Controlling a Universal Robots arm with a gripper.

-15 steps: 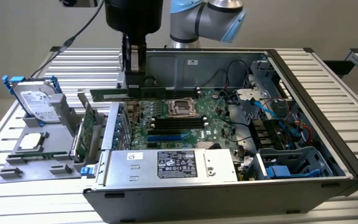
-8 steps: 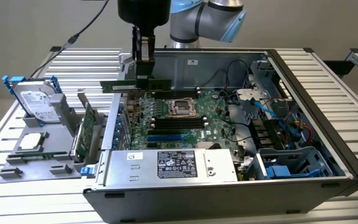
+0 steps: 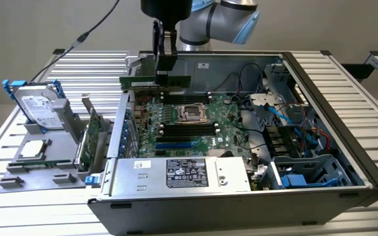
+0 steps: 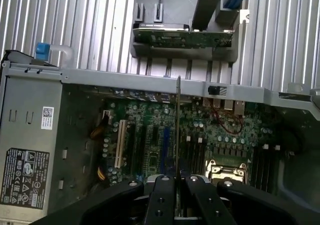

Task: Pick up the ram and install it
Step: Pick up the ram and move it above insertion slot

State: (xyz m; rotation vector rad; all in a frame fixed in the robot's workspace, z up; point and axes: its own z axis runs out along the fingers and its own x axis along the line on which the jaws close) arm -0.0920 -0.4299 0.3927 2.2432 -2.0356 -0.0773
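The ram hangs level, long edge down, clamped between the closed fingers of the gripper. In the exterior view it sits at about eleven o'clock over the open computer case. It is above the motherboard and not seated in any slot. In the wrist view the ram shows edge-on as a thin line running out from between the black fingers, parallel to the black memory slots.

The CPU socket lies at the board's centre, with slot banks at its twelve and six o'clock. A silver power supply with a black label fills the case at six o'clock. A drive cage with blue parts stands at four o'clock.

At nine o'clock of the case, a grey holder carries a hard drive propped upright in blue rails. A green expansion card stands on edge just beside the case wall.

Everything rests on a table of ribbed aluminium slats. A plain pale wall stands behind, and a dark cable crosses it at eleven o'clock.
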